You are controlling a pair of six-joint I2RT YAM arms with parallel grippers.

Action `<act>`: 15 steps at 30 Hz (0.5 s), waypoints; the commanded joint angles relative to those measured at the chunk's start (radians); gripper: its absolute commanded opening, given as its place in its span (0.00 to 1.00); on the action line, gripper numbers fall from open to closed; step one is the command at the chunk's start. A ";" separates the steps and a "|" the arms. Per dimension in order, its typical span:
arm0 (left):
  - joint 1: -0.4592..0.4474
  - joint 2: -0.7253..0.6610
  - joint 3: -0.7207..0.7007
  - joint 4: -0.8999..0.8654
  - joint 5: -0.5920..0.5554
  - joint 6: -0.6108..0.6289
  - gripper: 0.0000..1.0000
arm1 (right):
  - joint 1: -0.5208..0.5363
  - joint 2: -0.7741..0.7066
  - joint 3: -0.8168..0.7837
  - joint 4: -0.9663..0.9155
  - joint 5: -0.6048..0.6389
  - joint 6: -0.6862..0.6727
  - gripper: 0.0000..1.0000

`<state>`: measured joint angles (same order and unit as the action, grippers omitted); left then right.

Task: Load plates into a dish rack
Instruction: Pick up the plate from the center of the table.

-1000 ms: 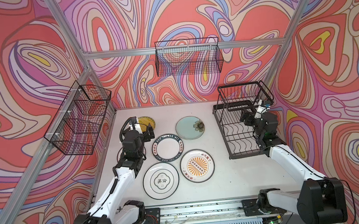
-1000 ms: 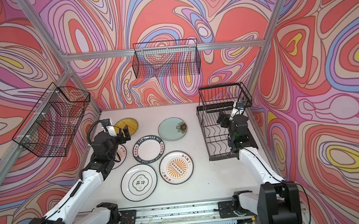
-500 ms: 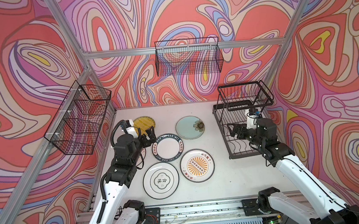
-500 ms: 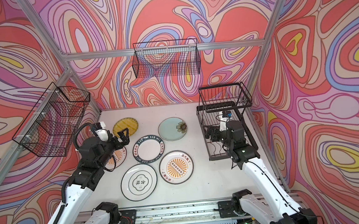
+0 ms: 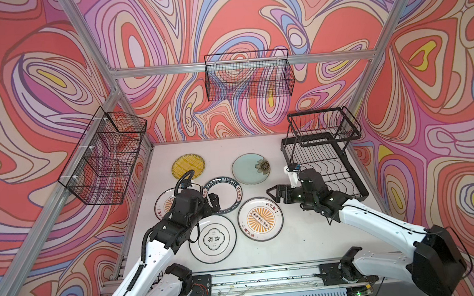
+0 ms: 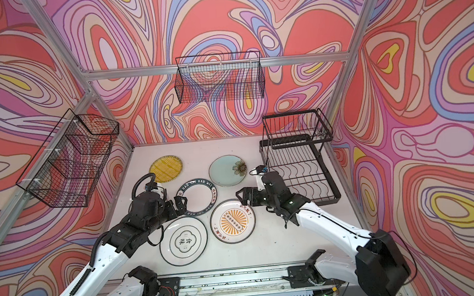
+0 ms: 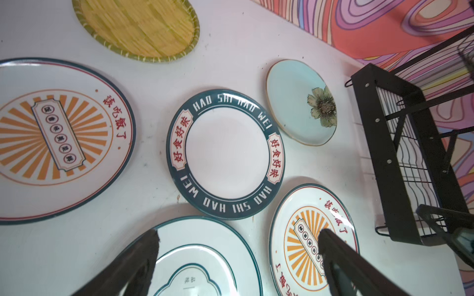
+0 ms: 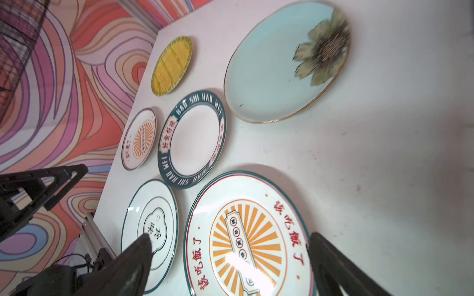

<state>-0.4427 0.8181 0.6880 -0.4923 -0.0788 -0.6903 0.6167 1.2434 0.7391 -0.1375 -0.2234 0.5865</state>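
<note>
Leaves the right tool [image 5: 275,194], jaws apart and empty, over the rack-side rim of one orange-sunburst plate [image 5: 260,219], flat on the counter [image 5: 295,245] near the dish rack [image 5: 320,142] (round, so no long axis). Puts the left tool [image 5: 214,201], also apart, farther from that rack.

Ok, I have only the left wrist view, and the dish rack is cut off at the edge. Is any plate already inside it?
Observer: No. Both top views show the whole dish rack: neither tier holds a plate.
Operator: And where is the right hand?
Observer: The right hand is open and empty, hovering by the rim of the sunburst plate that lies nearest the rack.
</note>
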 commanded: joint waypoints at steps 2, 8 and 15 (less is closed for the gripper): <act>-0.007 -0.007 -0.030 -0.020 0.006 -0.076 1.00 | 0.076 0.104 0.061 0.120 0.017 0.072 0.94; -0.007 0.041 0.016 -0.064 -0.003 -0.066 1.00 | 0.119 0.231 0.119 0.177 0.006 0.129 0.89; -0.009 0.154 0.089 -0.179 -0.012 -0.059 1.00 | 0.140 0.401 0.252 0.083 0.025 0.139 0.78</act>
<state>-0.4461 0.9455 0.7380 -0.5812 -0.0792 -0.7372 0.7479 1.5887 0.9451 -0.0185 -0.2203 0.7105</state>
